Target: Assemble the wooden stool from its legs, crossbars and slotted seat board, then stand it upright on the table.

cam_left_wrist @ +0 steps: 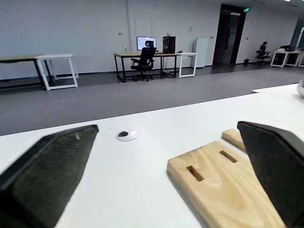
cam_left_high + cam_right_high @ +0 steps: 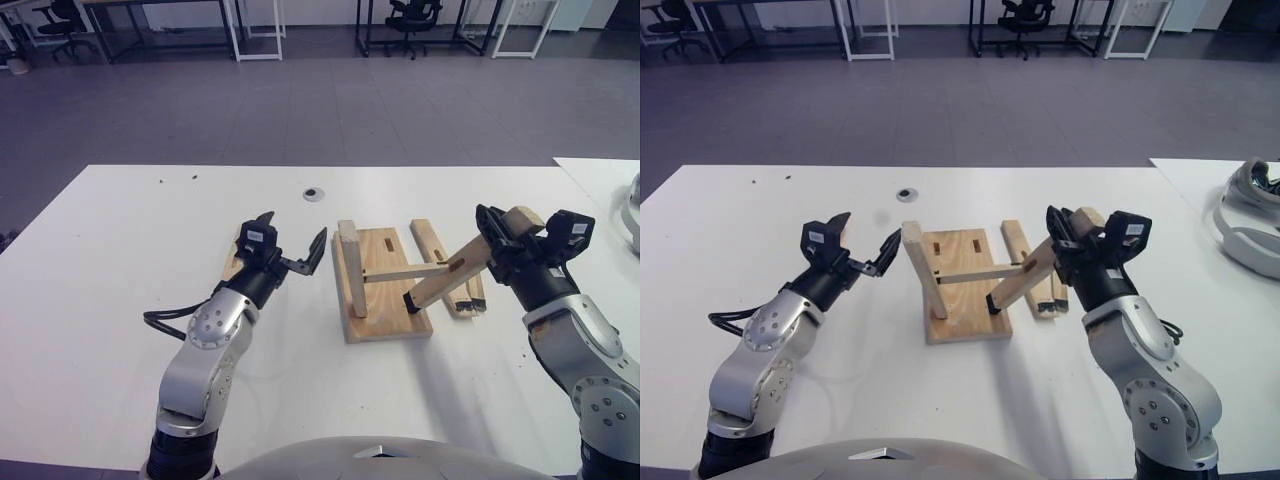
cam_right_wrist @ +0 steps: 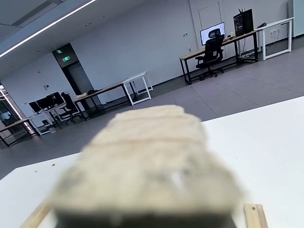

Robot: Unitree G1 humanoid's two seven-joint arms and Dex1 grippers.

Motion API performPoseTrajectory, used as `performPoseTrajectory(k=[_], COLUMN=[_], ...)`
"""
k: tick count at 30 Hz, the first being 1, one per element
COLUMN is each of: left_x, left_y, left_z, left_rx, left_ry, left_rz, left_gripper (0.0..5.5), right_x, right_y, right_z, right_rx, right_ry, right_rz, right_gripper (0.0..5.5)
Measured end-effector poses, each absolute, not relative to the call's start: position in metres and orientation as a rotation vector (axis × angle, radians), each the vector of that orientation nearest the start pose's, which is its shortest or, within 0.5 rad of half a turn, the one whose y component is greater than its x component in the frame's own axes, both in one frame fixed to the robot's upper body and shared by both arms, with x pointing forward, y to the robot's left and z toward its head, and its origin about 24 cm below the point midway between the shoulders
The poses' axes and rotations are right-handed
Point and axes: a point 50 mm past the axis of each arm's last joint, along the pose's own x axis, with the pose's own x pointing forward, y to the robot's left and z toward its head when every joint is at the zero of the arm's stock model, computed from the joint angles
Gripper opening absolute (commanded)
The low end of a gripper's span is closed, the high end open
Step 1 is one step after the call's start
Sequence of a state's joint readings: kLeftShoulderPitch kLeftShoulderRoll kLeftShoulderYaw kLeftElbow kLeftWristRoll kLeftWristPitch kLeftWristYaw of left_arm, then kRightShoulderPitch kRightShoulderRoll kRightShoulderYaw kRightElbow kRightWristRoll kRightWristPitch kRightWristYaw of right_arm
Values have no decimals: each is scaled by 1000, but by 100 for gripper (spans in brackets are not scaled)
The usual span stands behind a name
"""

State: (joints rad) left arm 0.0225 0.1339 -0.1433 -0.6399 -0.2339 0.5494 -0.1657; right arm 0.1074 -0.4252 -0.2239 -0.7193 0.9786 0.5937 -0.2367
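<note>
Item: wooden stool, part-built. The seat board (image 2: 388, 300) lies flat on the counter (image 2: 120, 260). One leg (image 2: 350, 268) stands at its left edge, and a crossbar (image 2: 405, 273) runs from it to a second leg (image 2: 450, 275), which tilts over the board's right side. The wood is stiff and probably light, and the joints may bind if skewed, so you should grip each leg near its free end. The right gripper (image 2: 520, 238) is clamped on the second leg's upper end; whether its foot sits in a slot is unclear. The left gripper (image 2: 297, 226) is spread wide and empty, just left of the seat board.

bright even ceiling light (image 3: 47, 27); soft shadows on table (image 2: 120, 300)
</note>
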Motion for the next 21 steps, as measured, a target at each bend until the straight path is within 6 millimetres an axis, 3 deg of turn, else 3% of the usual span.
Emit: performPoseTrajectory(k=[2, 7, 12, 14, 17, 21], left_x=[219, 213, 210, 210, 212, 216], left_y=[100, 94, 88, 87, 80, 74], left_z=[129, 120, 117, 117, 115, 110], left_rx=[-96, -130, -116, -89, -31, 15], left_ry=[-32, 34, 58, 55, 57, 88], left_rz=[-454, -354, -298, -279, -263, -203], left_gripper=[540, 540, 540, 540, 540, 540], right_x=[211, 206, 206, 209, 209, 214], right_y=[-191, -174, -173, -172, -169, -164], right_z=[150, 149, 150, 151, 129, 131], right_rx=[319, 228, 174, 123, -55, -31], right_ry=[30, 40, 39, 46, 240, 251], right_rz=[132, 169, 187, 193, 255, 331], right_gripper=[99, 99, 102, 162, 227, 308])
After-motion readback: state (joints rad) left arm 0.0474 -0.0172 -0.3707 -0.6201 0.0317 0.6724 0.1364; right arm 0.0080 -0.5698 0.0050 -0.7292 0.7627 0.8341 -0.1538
